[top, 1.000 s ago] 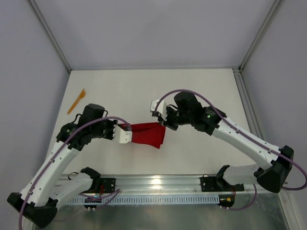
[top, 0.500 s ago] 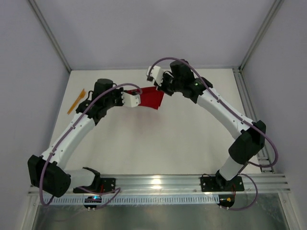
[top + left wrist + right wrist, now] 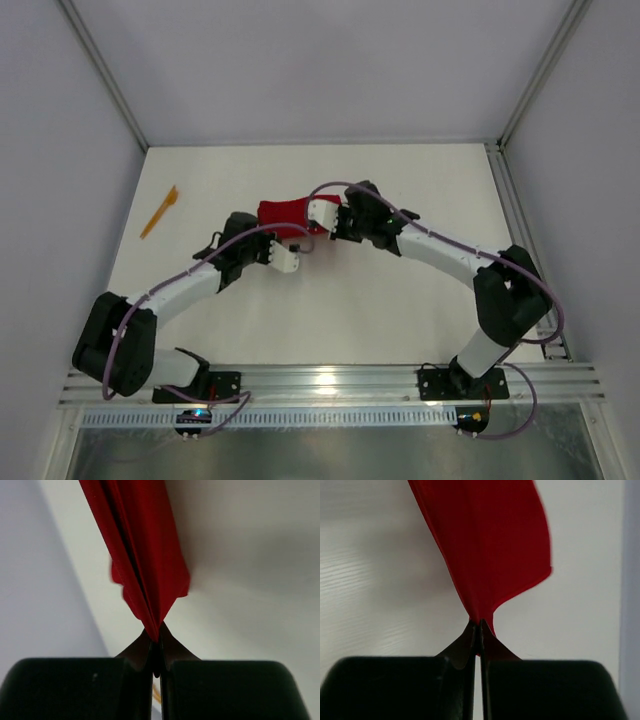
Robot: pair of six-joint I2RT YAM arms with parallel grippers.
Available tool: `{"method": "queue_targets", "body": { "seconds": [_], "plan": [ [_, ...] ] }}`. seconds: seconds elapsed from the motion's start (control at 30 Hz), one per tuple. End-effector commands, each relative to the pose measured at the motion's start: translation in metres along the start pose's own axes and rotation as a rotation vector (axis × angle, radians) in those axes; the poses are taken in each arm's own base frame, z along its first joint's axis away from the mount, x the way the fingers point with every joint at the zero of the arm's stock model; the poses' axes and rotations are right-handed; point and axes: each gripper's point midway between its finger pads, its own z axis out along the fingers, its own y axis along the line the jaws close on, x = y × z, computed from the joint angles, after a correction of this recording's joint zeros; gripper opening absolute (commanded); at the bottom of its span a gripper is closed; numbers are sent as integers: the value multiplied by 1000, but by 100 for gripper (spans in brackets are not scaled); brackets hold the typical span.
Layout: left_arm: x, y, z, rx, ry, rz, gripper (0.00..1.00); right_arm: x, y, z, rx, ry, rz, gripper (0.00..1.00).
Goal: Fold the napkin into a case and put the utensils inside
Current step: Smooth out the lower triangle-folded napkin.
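At mid-table the left gripper (image 3: 156, 645) and right gripper (image 3: 479, 630) each pinch a corner of the napkin (image 3: 283, 214), folding underway; next, I judge, lay that edge flat, release, then fetch the utensil (image 3: 160, 211) lying well apart leftward.

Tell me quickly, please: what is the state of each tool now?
Left tool: closed, holding the napkin.
Right tool: closed, holding the same napkin.
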Motion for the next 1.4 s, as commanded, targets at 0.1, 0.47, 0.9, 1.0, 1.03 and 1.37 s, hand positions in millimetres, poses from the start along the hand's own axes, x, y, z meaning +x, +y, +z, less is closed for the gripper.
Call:
{"method": "queue_targets", "body": {
  "seconds": [0.1,0.47,0.9,1.0,1.03,1.37],
  "plan": [
    [14,-59,-15,63,98,5,0,24,66,-10,-15,53,1,3],
    [18,-108,-55,200,141,-138,0,20,163,-18,-216,21,107,3],
    [-7,-4,-106,1,75,-376,0,-47,99,-81,-143,-130,175,3],
    [-5,33,-120,-92,76,-349,0,-52,72,-97,-95,-140,194,3],
    [-3,44,-127,-112,82,-345,0,-49,63,-100,-77,-136,206,3],
    [-3,68,-131,-168,74,-297,0,-53,32,-123,-46,-137,199,3]
  ]
}}
